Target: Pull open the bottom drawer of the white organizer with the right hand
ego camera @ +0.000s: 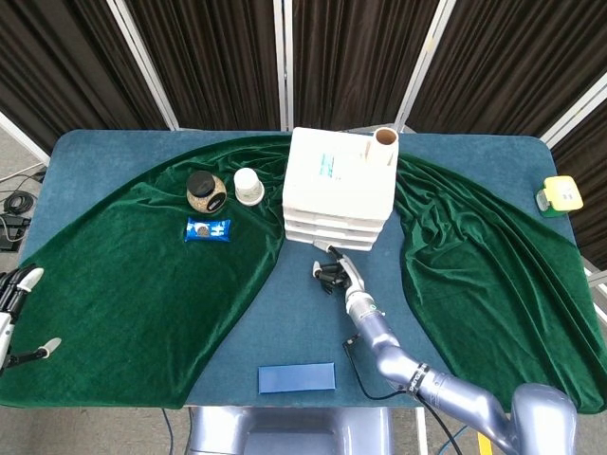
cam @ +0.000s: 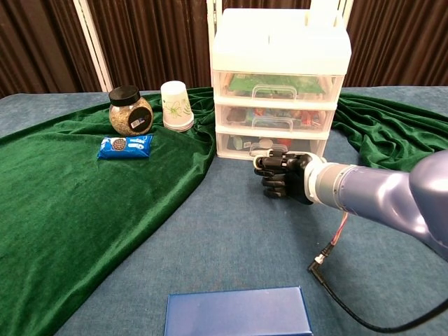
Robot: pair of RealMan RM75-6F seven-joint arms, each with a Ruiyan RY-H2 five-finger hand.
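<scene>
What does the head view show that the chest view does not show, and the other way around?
Only the head view shows the left hand at the table's left edge, the yellow-green object far right, and the cardboard tube on the organizer.
Only the chest view shows the three drawer fronts and the bottom drawer, not pulled out.
Both show the right hand before the white organizer, the jar, the paper cup and the blue box.

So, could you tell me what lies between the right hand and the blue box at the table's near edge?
Only bare blue tablecloth between the right hand and blue box, in the chest view.
</scene>
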